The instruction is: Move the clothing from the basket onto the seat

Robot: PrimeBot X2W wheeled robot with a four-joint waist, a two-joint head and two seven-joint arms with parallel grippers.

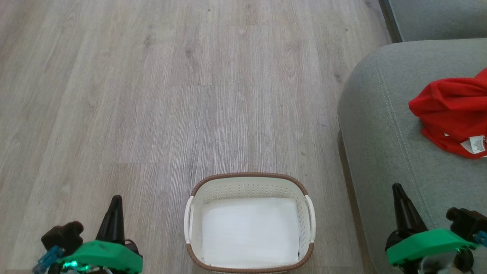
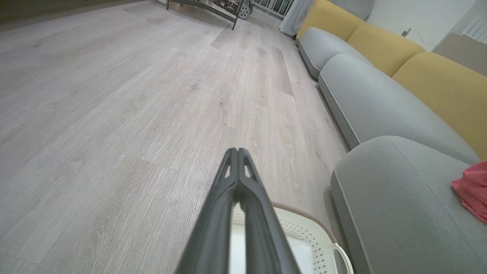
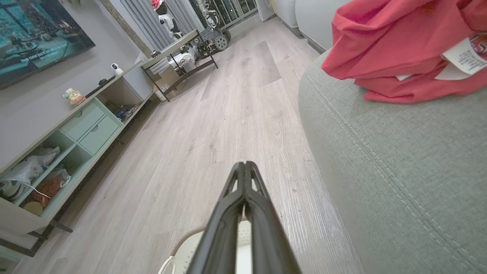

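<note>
Pale wood-plank floor (image 1: 152,95) lies between yellow sofa backs (image 2: 380,49) and a television (image 3: 38,30) above a cabinet (image 3: 87,125).

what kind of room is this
Most likely a home living room: a long grey sofa with yellow back cushions, a TV on the wall, and a low shelf unit below it.

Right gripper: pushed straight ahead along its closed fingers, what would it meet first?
Probably the wood floor: the right gripper seems to point slightly down along it, passing beside the seat rather than into it. Depth is unclear.
</note>
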